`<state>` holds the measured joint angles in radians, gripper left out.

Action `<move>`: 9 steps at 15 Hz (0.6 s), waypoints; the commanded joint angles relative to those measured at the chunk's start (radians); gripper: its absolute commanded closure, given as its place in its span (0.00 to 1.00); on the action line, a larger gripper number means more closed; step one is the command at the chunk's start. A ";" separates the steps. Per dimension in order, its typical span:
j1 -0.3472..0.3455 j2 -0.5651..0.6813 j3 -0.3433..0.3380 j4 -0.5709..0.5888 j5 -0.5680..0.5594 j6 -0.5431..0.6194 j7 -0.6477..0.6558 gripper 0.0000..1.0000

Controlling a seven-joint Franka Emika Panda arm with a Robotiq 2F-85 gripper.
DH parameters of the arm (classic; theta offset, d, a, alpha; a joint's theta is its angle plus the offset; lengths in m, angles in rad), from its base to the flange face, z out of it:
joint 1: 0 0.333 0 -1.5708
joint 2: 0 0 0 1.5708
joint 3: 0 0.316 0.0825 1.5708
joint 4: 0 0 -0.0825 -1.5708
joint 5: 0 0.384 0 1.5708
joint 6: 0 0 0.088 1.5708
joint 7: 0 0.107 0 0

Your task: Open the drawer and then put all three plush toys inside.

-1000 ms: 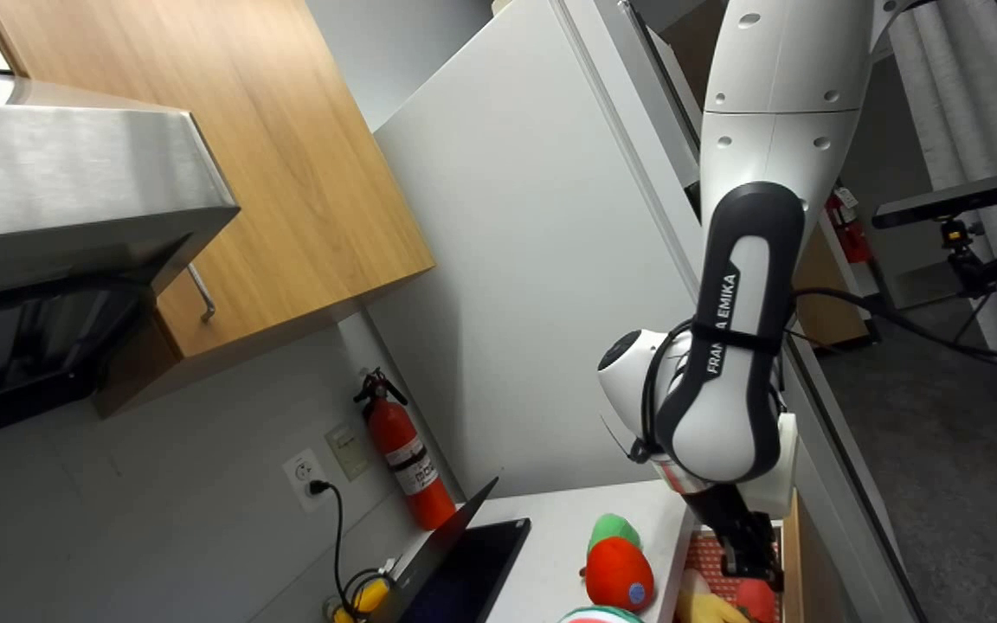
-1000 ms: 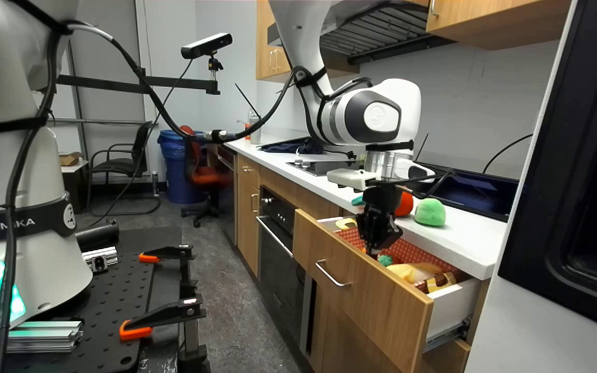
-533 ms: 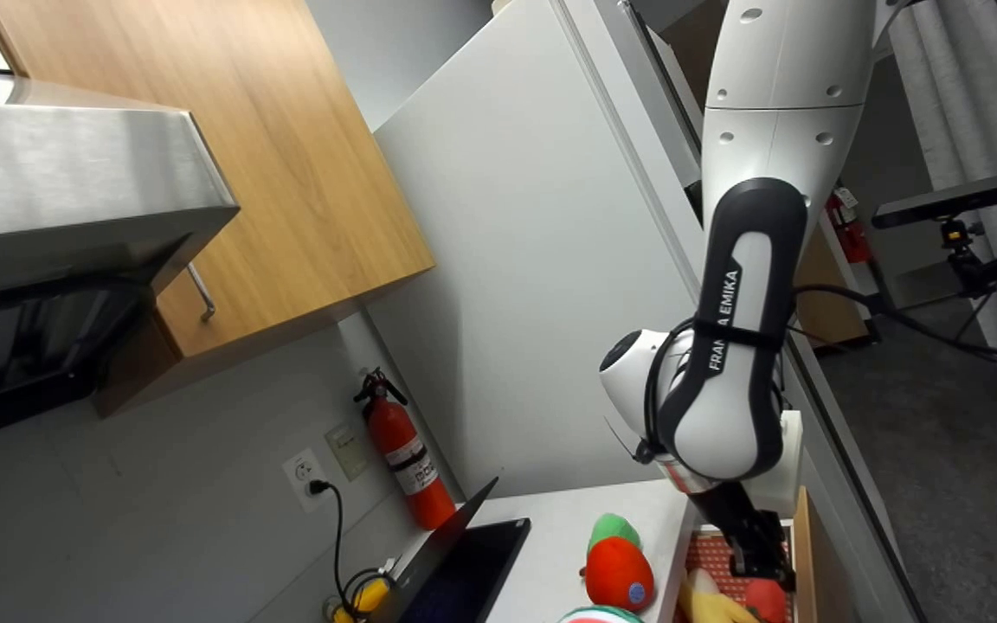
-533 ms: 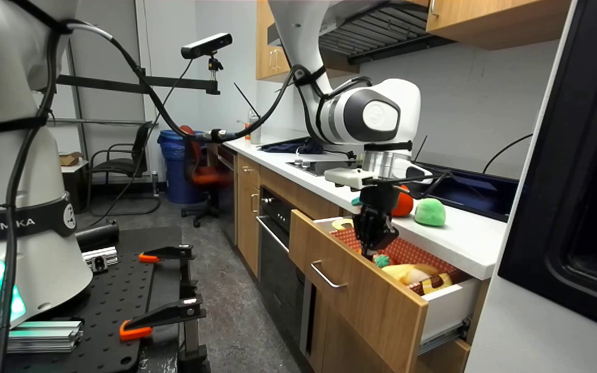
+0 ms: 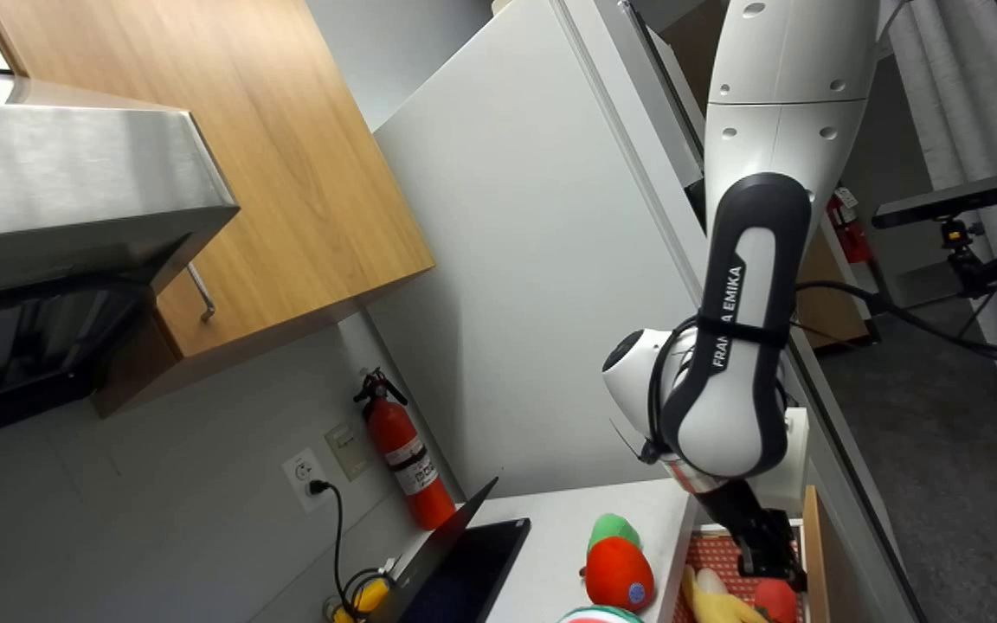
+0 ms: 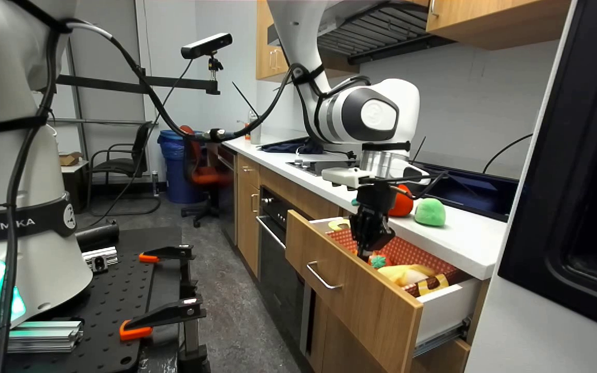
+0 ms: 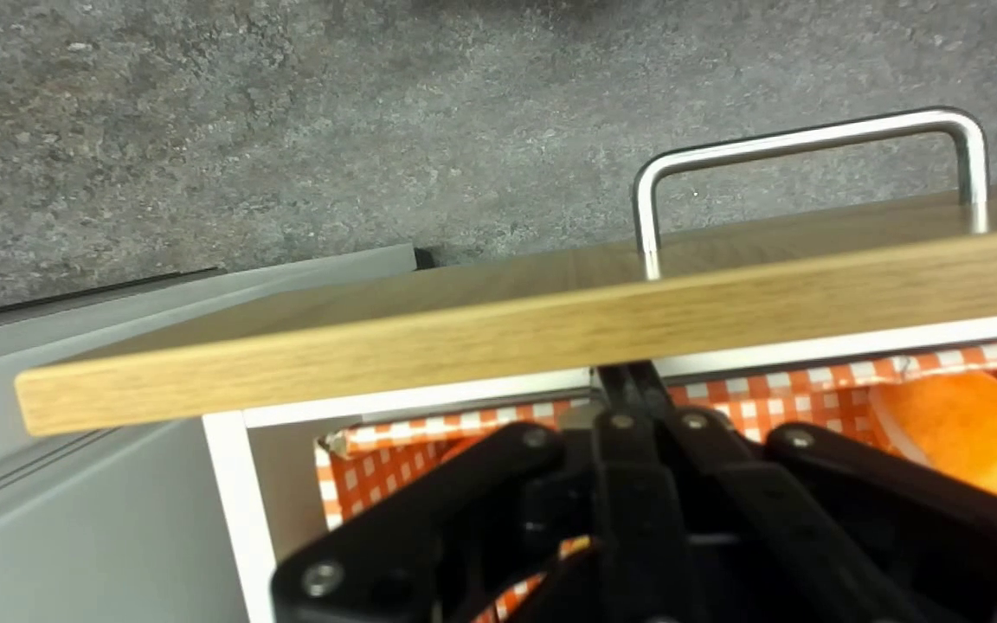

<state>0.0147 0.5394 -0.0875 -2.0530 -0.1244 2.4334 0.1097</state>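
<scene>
Slid farther out, the drawer (image 6: 373, 306) has the end effector (image 7: 626, 374), jaws together, against the inside of its front.

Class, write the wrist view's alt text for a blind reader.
A shut black gripper reaches into an open drawer, just behind its wooden front; contact is unclear. At right, an orange item lies inside the checked lining; a metal handle juts outside.

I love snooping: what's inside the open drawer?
The drawer holds checked lining, a yellow thing, an orange one, a red one; the tool and these things hide whatever's beneath.
</scene>
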 commanded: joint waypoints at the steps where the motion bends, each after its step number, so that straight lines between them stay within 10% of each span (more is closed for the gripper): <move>1: 0.015 -0.022 -0.010 -0.017 -0.011 -0.012 0.032 1.00; 9: 0.039 -0.079 -0.004 -0.032 -0.023 0.010 0.037 1.00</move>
<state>0.0330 0.5176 -0.0870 -2.0531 -0.1275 2.4354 0.1126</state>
